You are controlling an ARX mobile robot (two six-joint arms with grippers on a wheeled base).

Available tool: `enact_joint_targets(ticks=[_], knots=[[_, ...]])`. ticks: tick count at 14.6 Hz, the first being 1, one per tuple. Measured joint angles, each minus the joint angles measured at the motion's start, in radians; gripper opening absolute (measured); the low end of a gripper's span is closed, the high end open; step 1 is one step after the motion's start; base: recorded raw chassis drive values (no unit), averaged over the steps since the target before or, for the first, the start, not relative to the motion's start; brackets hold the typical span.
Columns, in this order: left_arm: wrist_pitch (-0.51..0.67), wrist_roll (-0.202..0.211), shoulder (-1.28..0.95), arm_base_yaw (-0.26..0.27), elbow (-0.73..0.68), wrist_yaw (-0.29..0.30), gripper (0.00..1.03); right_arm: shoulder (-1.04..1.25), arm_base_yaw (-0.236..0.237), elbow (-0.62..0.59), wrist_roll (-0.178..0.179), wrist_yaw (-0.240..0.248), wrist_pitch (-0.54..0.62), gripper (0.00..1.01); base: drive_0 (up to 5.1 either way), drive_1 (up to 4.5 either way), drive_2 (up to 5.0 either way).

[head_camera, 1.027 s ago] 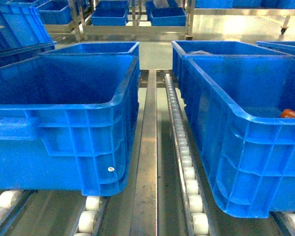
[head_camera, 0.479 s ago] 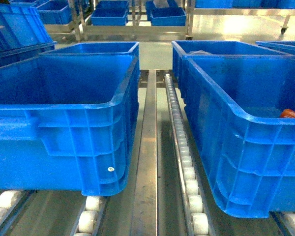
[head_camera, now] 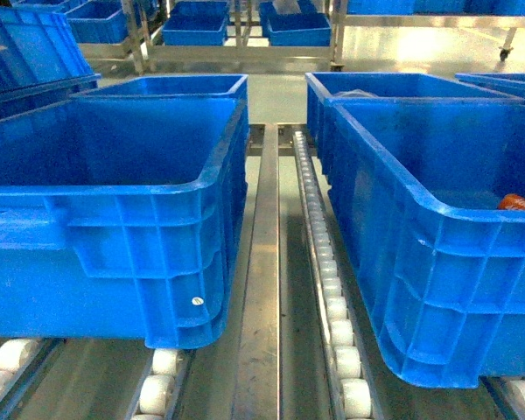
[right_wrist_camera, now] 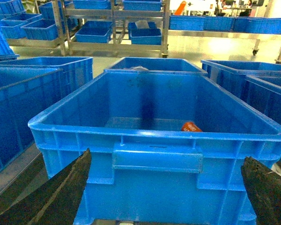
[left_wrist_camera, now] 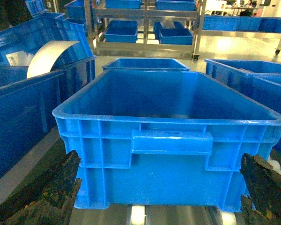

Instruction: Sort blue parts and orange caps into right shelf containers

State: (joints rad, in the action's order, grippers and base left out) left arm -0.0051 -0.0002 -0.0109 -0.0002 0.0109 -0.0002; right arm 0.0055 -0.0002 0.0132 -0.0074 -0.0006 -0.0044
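Note:
Two large blue containers stand side by side on roller tracks: the left one [head_camera: 114,175] and the right one [head_camera: 437,227]. An orange cap [head_camera: 518,202] lies on the floor of the right container, and the right wrist view shows this orange cap [right_wrist_camera: 191,126] too. My left gripper [left_wrist_camera: 154,197] is open, low in front of the left container's near wall [left_wrist_camera: 171,159], and what shows of that container's inside holds nothing. In front of the right container's wall [right_wrist_camera: 159,183], my right gripper [right_wrist_camera: 161,197] is open. No blue parts are in view. Neither gripper shows in the head view.
A metal rail [head_camera: 262,289] and a roller strip [head_camera: 328,289] run between the two containers. More blue crates [head_camera: 171,86] stand behind and to both sides. A steel rack [head_camera: 236,35] with crates is at the back. A white curved sheet [left_wrist_camera: 49,56] sticks out of a crate on the left.

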Motion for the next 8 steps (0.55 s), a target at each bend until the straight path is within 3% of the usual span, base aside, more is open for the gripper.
enact_joint_targets(ticks=[8], knots=[[0.0, 0.0, 0.0, 0.0, 0.0, 0.0, 0.98, 0.0, 0.0, 0.0, 0.0, 0.0, 0.0, 0.98, 0.0, 0.0, 0.0]])
